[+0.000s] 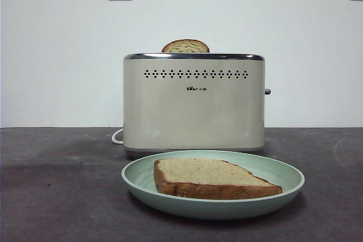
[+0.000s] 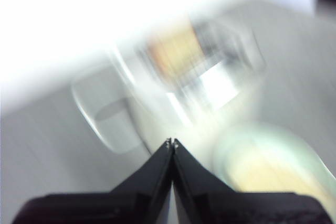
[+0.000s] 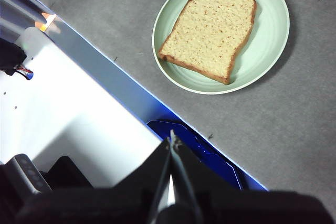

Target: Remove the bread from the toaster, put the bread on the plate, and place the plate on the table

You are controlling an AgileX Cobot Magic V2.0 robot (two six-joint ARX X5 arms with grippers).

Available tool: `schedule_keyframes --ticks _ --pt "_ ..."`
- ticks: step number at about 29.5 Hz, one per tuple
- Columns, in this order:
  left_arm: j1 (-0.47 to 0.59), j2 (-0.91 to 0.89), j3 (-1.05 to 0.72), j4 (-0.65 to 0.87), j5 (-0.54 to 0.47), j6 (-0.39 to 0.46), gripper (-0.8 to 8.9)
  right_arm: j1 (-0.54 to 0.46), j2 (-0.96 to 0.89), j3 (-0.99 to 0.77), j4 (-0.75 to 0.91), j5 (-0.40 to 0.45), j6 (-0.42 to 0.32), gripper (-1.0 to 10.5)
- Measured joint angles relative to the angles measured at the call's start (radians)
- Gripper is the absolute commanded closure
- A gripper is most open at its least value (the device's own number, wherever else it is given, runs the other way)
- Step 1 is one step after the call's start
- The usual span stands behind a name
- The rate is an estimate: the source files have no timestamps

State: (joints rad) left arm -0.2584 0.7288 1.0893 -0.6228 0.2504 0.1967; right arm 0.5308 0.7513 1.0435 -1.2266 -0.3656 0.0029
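The bread [image 1: 210,178] is a tan speckled slice with dark crust. It lies flat on the mint-green plate [image 1: 283,175], which rests on the table [image 1: 57,185] in front of the cream toaster [image 1: 194,111]. The right wrist view shows the bread [image 3: 210,30] on the plate [image 3: 273,30] from above. My right gripper [image 3: 172,136] is shut and empty, held back over the table's edge. My left gripper [image 2: 171,141] is shut and empty; its view is blurred, with the toaster [image 2: 210,77] and plate [image 2: 294,137] beyond it. No arm shows in the front view.
A second slice [image 1: 185,46] pokes out of the toaster's top slot. The toaster's knob [image 1: 267,91] sticks out on its right side and a white cord [image 1: 117,136] lies at its left. A white base with a blue edge [image 3: 79,103] borders the table.
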Motion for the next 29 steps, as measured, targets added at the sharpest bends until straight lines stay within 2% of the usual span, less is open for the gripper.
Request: schedule_keyframes --ticks 3,11,18,29 --pt "0.146 -0.128 -0.111 0.255 0.048 0.024 8.17 0.000 0.000 0.000 0.000 0.000 0.000 9.5" --pt "0.283 -0.368 -0.492 0.480 -0.035 0.031 8.18 0.000 0.000 0.000 0.000 0.000 0.000 9.5" --pt "0.295 -0.523 -0.829 0.582 -0.038 -0.018 8.17 0.000 0.000 0.000 0.000 0.000 0.000 9.5" --pt "0.295 -0.669 -1.059 0.589 -0.085 -0.121 8.18 0.000 0.000 0.000 0.000 0.000 0.000 9.5"
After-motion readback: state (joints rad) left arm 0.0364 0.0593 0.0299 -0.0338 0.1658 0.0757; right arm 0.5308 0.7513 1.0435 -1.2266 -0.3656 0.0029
